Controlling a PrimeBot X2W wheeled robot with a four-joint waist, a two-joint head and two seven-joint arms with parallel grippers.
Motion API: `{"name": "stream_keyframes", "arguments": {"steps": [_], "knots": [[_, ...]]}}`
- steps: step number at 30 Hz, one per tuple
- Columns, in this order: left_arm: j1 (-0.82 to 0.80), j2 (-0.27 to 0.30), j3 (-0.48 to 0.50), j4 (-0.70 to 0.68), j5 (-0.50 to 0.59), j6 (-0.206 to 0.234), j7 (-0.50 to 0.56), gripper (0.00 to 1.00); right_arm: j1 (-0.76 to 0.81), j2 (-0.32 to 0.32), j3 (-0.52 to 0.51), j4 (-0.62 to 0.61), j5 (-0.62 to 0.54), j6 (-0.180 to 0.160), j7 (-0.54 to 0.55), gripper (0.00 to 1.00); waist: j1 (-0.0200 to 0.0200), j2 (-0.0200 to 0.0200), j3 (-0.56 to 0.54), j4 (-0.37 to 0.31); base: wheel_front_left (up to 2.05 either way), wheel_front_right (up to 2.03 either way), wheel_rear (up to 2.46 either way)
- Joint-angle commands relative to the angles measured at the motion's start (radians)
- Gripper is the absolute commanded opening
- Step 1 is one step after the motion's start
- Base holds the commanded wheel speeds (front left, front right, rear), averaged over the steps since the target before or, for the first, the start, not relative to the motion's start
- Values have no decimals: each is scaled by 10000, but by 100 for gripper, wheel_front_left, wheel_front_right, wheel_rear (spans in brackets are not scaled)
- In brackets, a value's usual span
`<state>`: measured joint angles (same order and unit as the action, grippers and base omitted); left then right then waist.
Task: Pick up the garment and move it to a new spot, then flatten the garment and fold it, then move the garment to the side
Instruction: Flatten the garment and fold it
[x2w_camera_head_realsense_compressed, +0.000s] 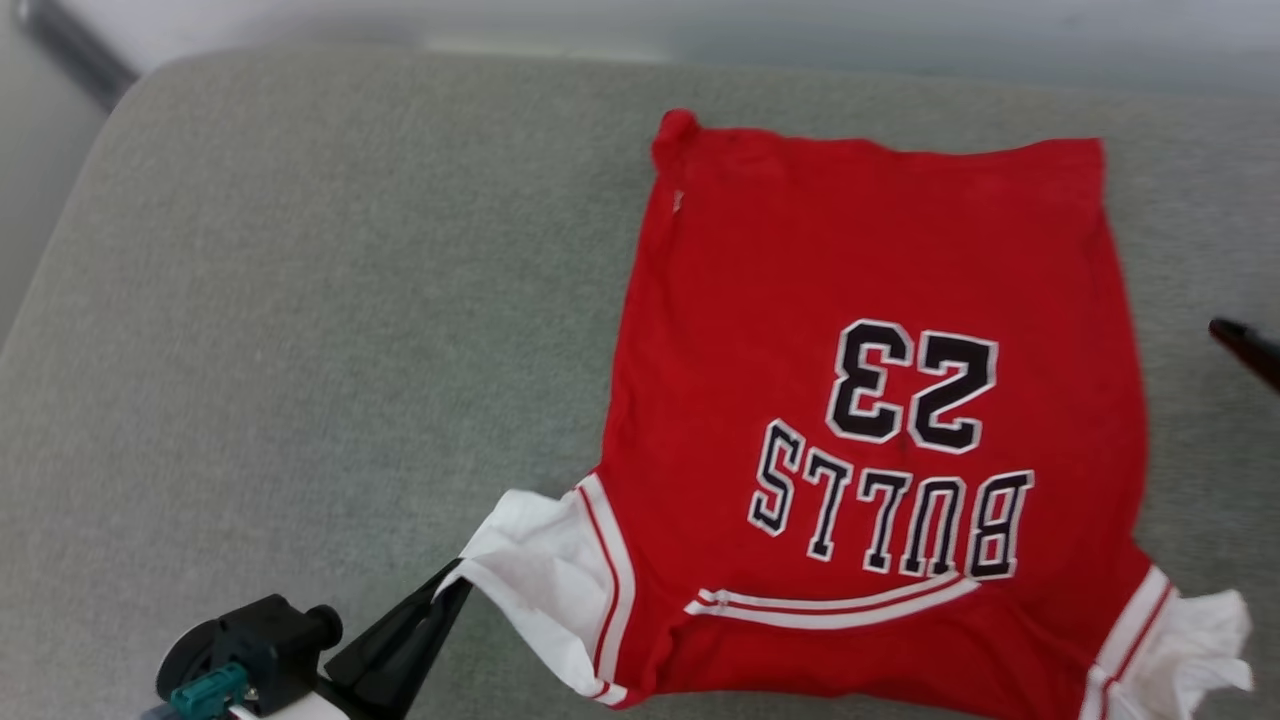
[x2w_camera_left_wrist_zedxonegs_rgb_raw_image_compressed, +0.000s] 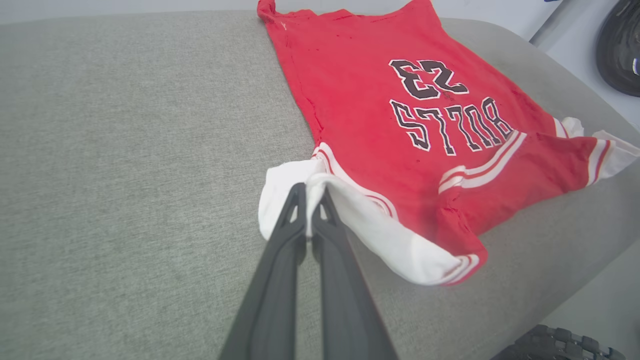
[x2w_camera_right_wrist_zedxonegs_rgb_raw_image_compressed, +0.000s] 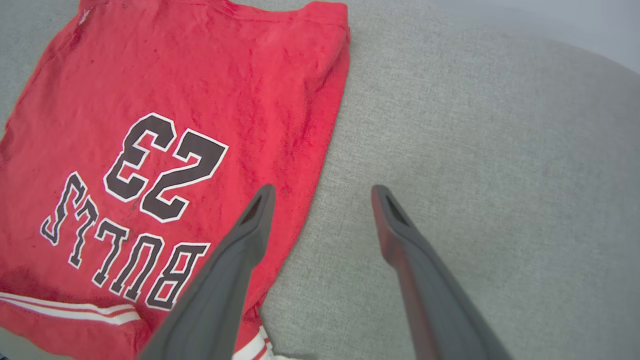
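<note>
The jaws of the left gripper (x2w_camera_left_wrist_zedxonegs_rgb_raw_image_compressed: 310, 187) are pressed together on a fold of the white left sleeve (x2w_camera_left_wrist_zedxonegs_rgb_raw_image_compressed: 280, 190) of the garment (x2w_camera_head_realsense_compressed: 880, 280), a red jersey-knit T-shirt with white short sleeves. The jaws of the right gripper (x2w_camera_right_wrist_zedxonegs_rgb_raw_image_compressed: 322, 192) stand wide apart and hold nothing. They hang over the garment's right side edge, one finger above red cloth and the other above bare upholstery.

**Position of the garment.** It lies on the grey woven cushion (x2w_camera_head_realsense_compressed: 300, 300), a broad padded surface with rounded corners. The printed side faces up, the hem lies away from the robot and the striped collar trim lies nearest.

**Step in hand (judged).** Flattening. The body panel is largely spread, while both sleeves are bunched.

**Next move (judged).**
1. Draw the held sleeve outward, low and level, until its crease opens.
2. Bring the right gripper to the crumpled right sleeve (x2w_camera_head_realsense_compressed: 1200, 630) and pinch near its edge.
3. Avoid a steep lift, since that would likely drag the body panel.

**Materials.** The knit is thin, limp and lightly wrinkled, and one far hem corner is rolled into a knob. The black block characters have white outlines and lie flat. The cushion weave is coarse and matte, so it probably resists sliding.
</note>
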<state>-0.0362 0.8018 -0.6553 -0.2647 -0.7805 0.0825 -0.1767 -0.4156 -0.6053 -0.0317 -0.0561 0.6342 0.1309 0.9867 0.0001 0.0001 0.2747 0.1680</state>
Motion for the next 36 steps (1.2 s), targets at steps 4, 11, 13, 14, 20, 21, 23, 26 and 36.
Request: {"name": "stream_keyframes", "arguments": {"steps": [4,11,13,14,20,21,23,26,36], "knots": [[-464,-165,-149,-441,272,-90,131,0,-1485,409,-488,506,-691,-4,1387,100,-1,-1,1422,1152,0,0,0],[-1033,-487,-283,-914,612,-146,166,0,-3790,607,-889,1404,-2306,-4,3065,100,-1,-1,2598,1925,0,0,0],[-1180,-523,-312,-1001,680,-188,178,0,-4264,695,-1049,1663,-2722,-4,3383,100,-1,-1,2850,2113,0,0,0],[-1252,-566,-316,-1038,723,-210,170,0,-4451,738,-1162,1812,-2950,-4,3531,100,-1,-1,2970,2199,0,0,0],[-1558,-773,-394,-1130,844,-307,99,0,-4963,1040,-1498,2281,-3914,-4,4009,100,-1,-1,3367,2515,0,0,0],[-1589,-780,-397,-1121,864,-316,80,0,-4963,1103,-1508,2343,-4002,-4,3998,100,-1,-1,3401,2538,0,0,0],[-1613,-817,-403,-1104,884,-340,63,0,-4920,1236,-1505,2470,-4143,-4,3944,100,-1,-1,3456,2573,0,0,0],[-1699,-855,-386,-1121,889,-358,23,0,-4657,1199,-1296,2617,-4328,-4,3962,100,-1,-1,3542,2609,0,0,0],[-1729,-957,-422,-919,827,-367,-101,0,-3792,1447,-1430,2942,-4386,-4,4004,0,-1,-1,3422,2529,0,0,0]]}}
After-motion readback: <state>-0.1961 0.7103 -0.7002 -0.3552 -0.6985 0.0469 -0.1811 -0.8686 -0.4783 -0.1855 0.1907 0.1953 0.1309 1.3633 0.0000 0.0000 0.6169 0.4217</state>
